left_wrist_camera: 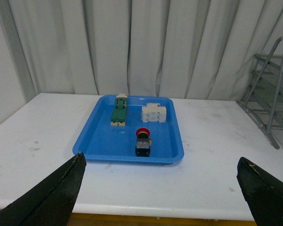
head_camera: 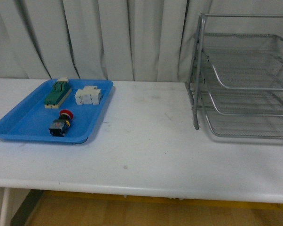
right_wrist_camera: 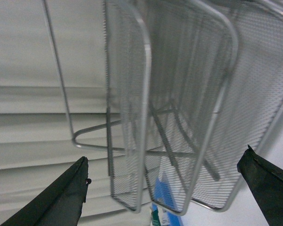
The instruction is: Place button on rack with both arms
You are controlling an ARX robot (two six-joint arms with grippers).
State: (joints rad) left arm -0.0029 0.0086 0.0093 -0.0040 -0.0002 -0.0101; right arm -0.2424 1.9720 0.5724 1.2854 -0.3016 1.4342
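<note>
As seen from front, note button point(head_camera: 61, 123) near tray's point(head_camera: 28, 117) front edge, tabletop's point(head_camera: 155, 141) left; rack point(head_camera: 245, 84) at right edge. Record jaws wide apart, empty: left gripper point(left_wrist_camera: 160, 160), right gripper point(right_wrist_camera: 165, 155).

Open worktop point(head_camera: 146, 136) lies between the blue tray point(head_camera: 24, 125) near its left edge and the rack point(head_camera: 199, 75) at its right edge.

The left pincer point(left_wrist_camera: 161, 160) and the right pincer point(right_wrist_camera: 165, 155) both stand spread wide, clasping nothing.
</note>
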